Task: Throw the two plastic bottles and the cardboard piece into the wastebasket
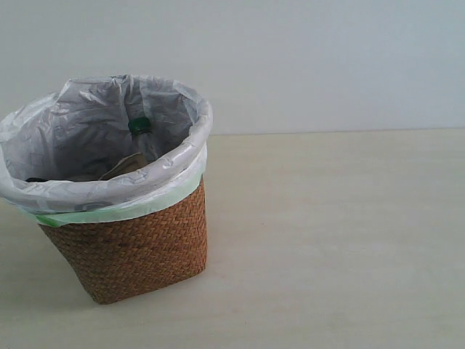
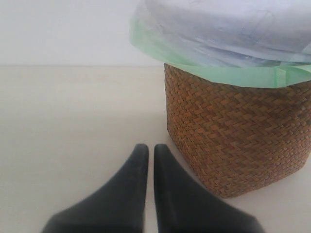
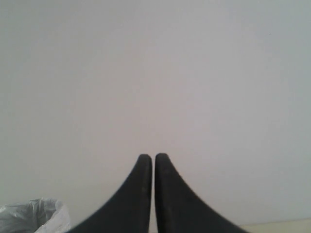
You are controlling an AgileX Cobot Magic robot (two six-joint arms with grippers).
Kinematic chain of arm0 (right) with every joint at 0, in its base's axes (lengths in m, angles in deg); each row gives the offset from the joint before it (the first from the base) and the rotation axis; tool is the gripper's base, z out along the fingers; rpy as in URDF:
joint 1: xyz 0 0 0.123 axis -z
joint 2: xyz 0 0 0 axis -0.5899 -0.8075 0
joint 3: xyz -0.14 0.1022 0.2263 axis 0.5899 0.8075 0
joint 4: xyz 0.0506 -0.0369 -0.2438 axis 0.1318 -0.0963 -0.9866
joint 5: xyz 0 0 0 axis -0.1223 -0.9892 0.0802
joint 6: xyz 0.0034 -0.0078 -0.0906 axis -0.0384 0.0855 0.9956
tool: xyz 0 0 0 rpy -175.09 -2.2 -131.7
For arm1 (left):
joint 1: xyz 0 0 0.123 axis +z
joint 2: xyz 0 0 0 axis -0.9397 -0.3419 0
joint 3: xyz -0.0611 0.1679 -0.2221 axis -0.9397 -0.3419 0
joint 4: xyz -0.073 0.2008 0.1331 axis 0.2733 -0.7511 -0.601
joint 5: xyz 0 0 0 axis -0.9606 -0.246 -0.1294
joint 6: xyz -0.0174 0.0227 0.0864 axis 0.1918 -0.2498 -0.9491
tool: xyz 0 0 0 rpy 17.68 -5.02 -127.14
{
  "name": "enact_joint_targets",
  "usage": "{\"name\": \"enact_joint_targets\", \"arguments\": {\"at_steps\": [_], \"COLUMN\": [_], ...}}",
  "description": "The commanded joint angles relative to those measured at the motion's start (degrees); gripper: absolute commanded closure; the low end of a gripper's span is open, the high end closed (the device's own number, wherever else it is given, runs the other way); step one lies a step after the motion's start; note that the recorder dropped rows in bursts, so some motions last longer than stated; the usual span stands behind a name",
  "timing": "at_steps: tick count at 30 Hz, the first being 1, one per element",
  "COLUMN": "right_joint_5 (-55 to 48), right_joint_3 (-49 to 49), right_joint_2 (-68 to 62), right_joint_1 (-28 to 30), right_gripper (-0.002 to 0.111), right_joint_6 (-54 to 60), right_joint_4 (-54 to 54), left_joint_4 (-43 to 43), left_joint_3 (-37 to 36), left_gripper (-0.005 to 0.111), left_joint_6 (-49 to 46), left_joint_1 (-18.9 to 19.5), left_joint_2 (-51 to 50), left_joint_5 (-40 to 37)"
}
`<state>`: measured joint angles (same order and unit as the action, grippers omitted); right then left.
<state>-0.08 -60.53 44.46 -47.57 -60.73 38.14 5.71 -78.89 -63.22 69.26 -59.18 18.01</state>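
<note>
The brown wicker wastebasket (image 1: 138, 251) with its white, green-edged bag stands at the left of the exterior view. Inside it I see the green cap of one bottle (image 1: 139, 126), a grey-brown edge of the cardboard piece (image 1: 127, 167) and a dark bit near the left rim that may be the black cap (image 1: 35, 179). Neither arm shows in the exterior view. My left gripper (image 2: 147, 147) is shut and empty, low over the table beside the wastebasket (image 2: 233, 141). My right gripper (image 3: 153, 157) is shut and empty, raised facing the wall, with the bag's rim (image 3: 34, 213) at the corner.
A pale beige table (image 1: 334, 240) stretches to the right of the basket, backed by a plain white wall (image 1: 312, 58). Nothing else stands on the table in these views.
</note>
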Motion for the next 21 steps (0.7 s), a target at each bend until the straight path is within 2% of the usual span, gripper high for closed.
{"name": "enact_joint_targets", "arguments": {"at_steps": [1, 13, 17, 21], "right_joint_5": [0.03, -3.69, -7.51, -6.94], "right_joint_3": [0.36, 0.36, 0.57, 3.92], "right_joint_2": [0.26, 0.30, 0.30, 0.30], "right_joint_1": [-0.07, -0.05, -0.05, 0.06], "right_gripper": [0.108, 0.108, 0.108, 0.108], "right_joint_6": [-0.05, 0.72, 3.87, 7.95], "right_joint_4": [-0.05, -4.60, -6.53, -6.53], "left_joint_4": [0.15, 0.15, 0.15, 0.15], "left_joint_3": [-0.21, -0.21, -0.21, -0.21], "left_gripper": [0.103, 0.103, 0.103, 0.103], "left_joint_6": [-0.14, -0.14, -0.14, -0.14], "left_joint_1": [-0.49, -0.49, -0.49, -0.49], "left_joint_2": [0.22, 0.22, 0.22, 0.22], "left_joint_5": [0.28, 0.28, 0.28, 0.28]}}
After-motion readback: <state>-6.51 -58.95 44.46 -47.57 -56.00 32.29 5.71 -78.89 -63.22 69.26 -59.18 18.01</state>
